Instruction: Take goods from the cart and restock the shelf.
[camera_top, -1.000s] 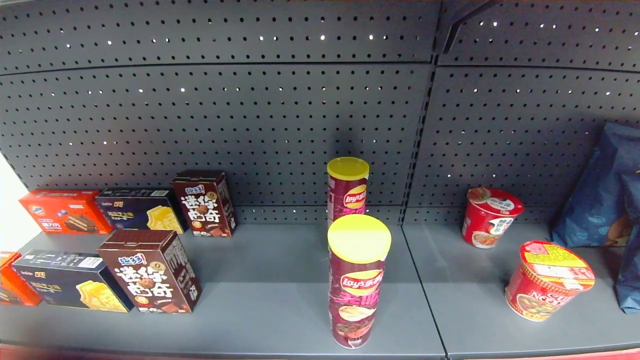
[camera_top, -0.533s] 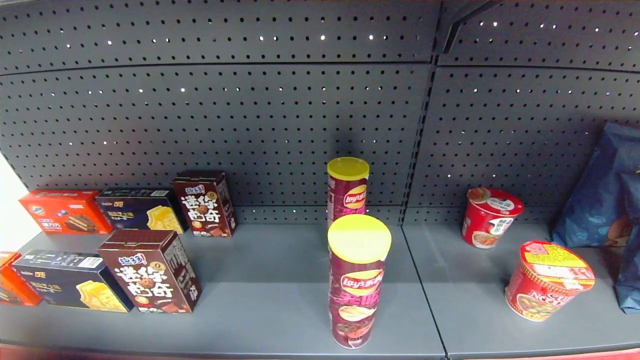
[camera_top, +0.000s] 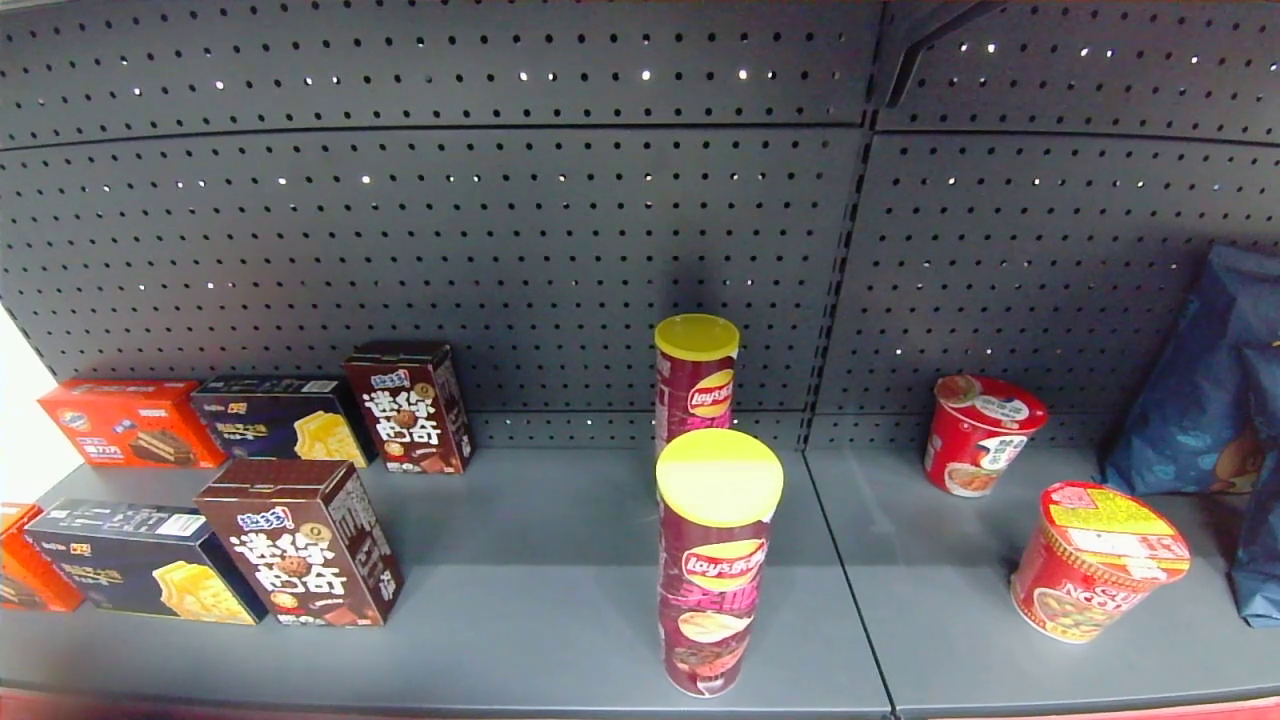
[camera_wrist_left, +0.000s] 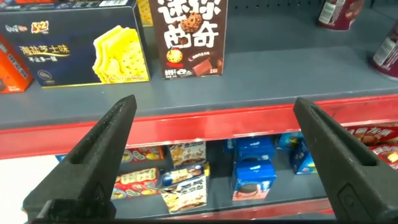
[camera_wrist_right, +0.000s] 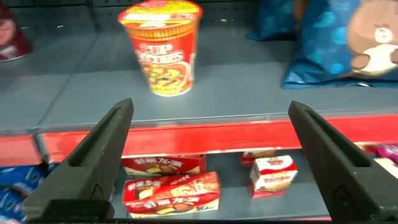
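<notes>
Head view takes in the shelf (camera_top: 520, 560), part stocked. At its left end an orange box (camera_top: 25, 570), a blue box (camera_top: 140, 575) and a brown box (camera_top: 300, 540) stand near the front edge, each with a twin behind it toward the back edge. I judge these light and stiff but easy to dent, so best taken across the narrow sides. Near the middle, one can (camera_top: 715, 570) stands upright by the front edge with a second can (camera_top: 695, 380) behind it at the back. They look like light, smooth tubes, tall enough to topple, so a hold around mid-body seems safest. Right of the seam, a cup (camera_top: 1095, 560) stands upright near the front edge and another cup (camera_top: 975, 435) stands farther back. Their walls are probably thin and tapered, so a gentle hold below the rim should suit. At the right end, blue bags (camera_top: 1200, 390) lean against the back. They are likely soft, slick and full of brittle stuff, so a pinch at the top seam would be best. Left wrist view has the left gripper (camera_wrist_left: 214, 102) spread wide and empty, just off the front edge, facing the blue and brown boxes. Right wrist view has the right gripper (camera_wrist_right: 210, 104) likewise spread and empty, off the front edge before the upright cup. In both wrist views, more packets lie on a lower shelf (camera_wrist_left: 283, 205) beneath.
</notes>
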